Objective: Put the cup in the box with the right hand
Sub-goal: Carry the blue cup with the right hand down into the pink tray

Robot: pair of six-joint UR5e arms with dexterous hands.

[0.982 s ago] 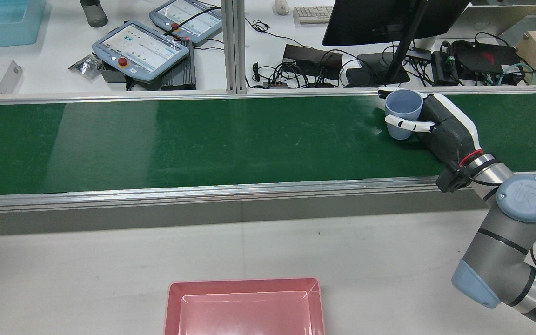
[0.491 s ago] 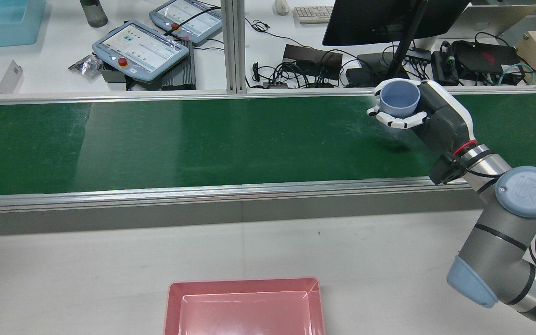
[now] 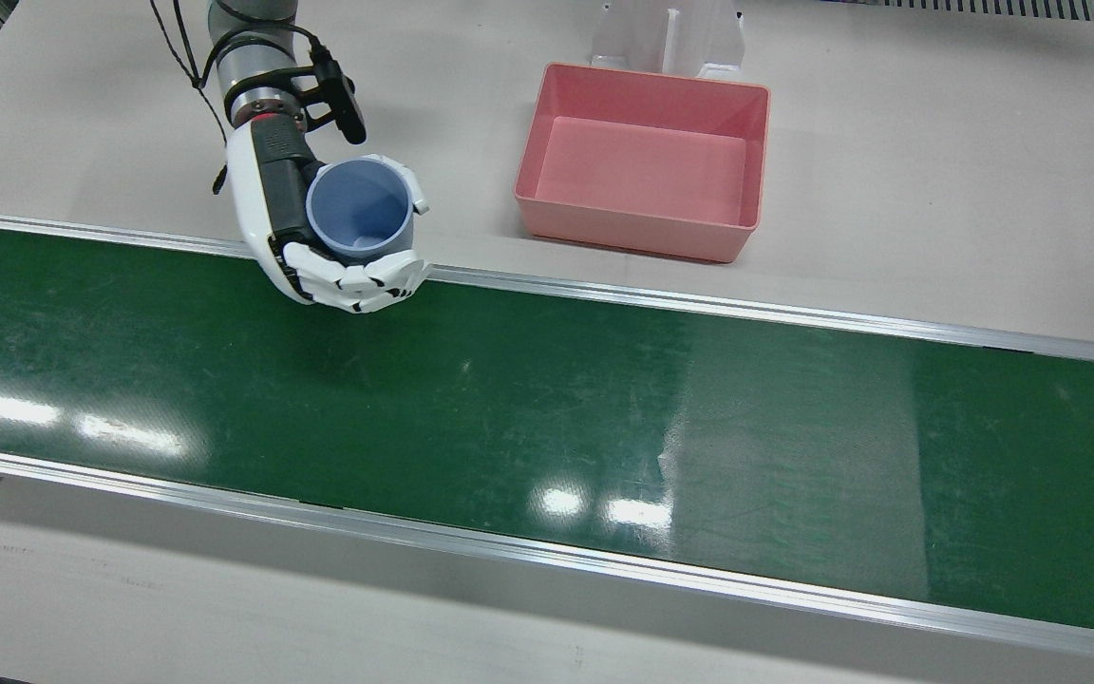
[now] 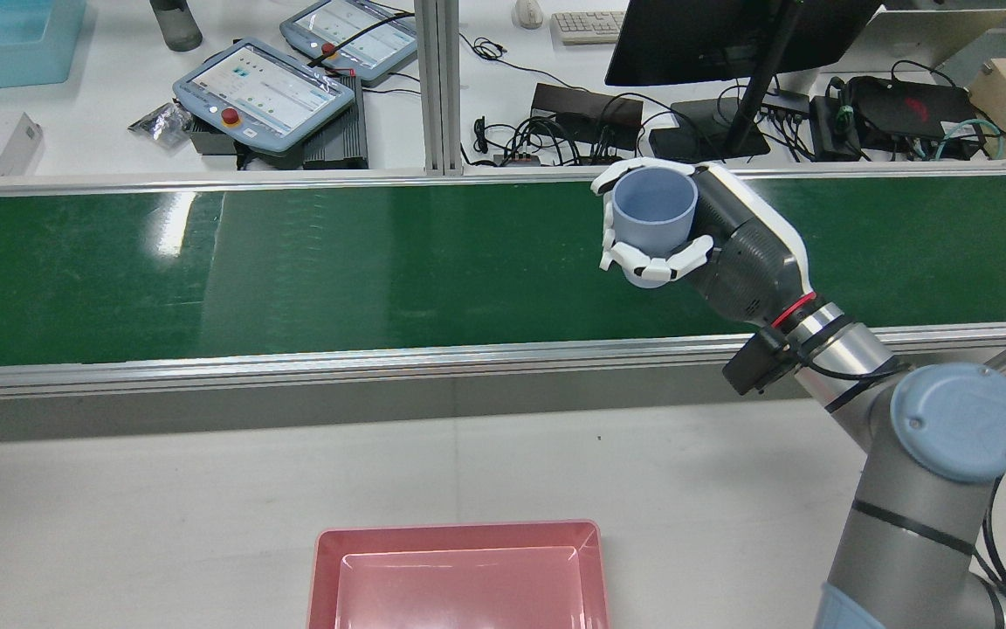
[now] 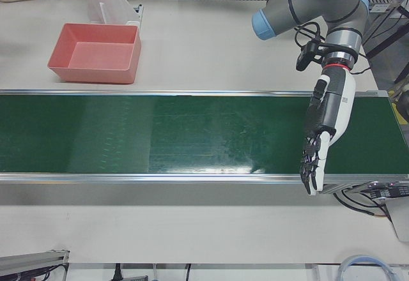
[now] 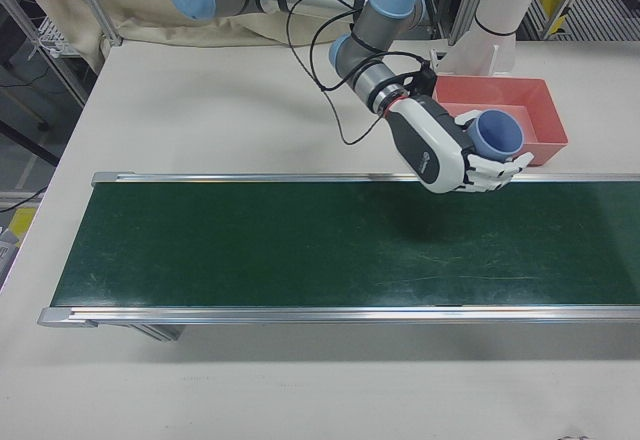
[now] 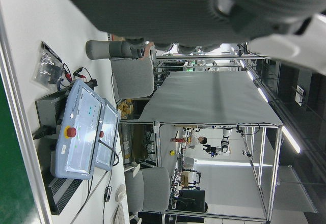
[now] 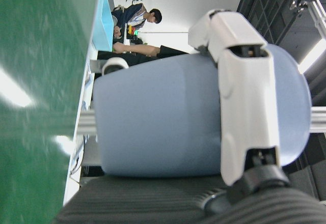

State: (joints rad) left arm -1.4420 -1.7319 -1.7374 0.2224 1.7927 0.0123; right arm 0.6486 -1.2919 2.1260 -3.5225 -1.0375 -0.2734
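Light-blue plastic cup [image 4: 653, 212] sits upright inside fingers [image 4: 656, 260] of right hand [image 3: 305, 223], clamped round it, clear of green belt [image 4: 337, 262]. Grab done; carry to pink plastic box [image 3: 644, 159] & release left.

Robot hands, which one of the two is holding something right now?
The right robot hand: its fingers wrap the blue cup above the belt. The left robot hand hangs open, holding nothing.

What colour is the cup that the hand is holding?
The cup is pale blue, inside and out. The front view shows it best, looking down into it.
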